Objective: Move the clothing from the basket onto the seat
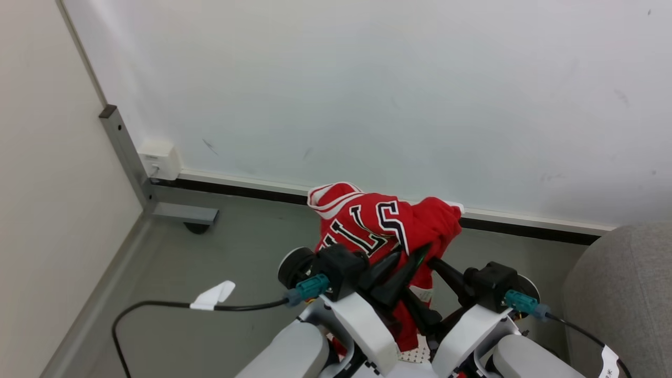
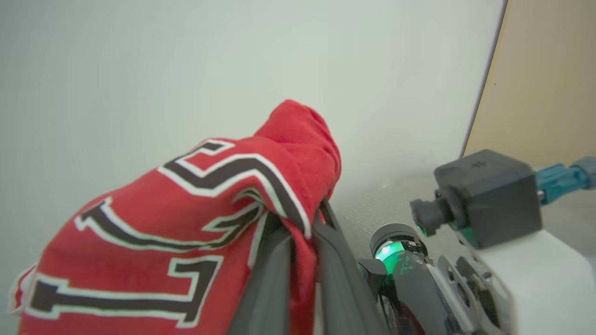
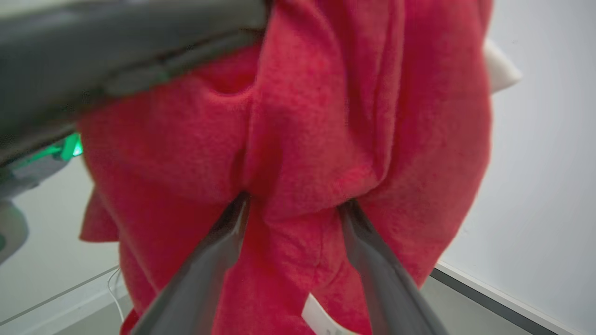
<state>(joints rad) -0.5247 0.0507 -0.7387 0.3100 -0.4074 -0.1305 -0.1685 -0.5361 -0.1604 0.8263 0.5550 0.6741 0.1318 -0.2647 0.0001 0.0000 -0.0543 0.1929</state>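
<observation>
Red fleece garment [image 3: 326, 139] and jersey [image 1: 367, 220] look limp and light. The left gripper [image 2: 300, 223] clamps the jersey and the right gripper [image 3: 295, 200] is open around a fleece fold, so bunched holds should suffice. The seat [image 1: 625, 294] lies at four o'clock.

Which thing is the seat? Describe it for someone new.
Start at the big white wall and follow its dark skirting rightward. Just below its right end sits the seat: light-grey fabric with a rounded edge, unlike the smooth, darker floor beside it.

white forearms [image 1: 362, 325], black cameras [image 1: 341, 265], teal plugs [image 1: 312, 287], dark left tool [image 2: 300, 223]
</observation>
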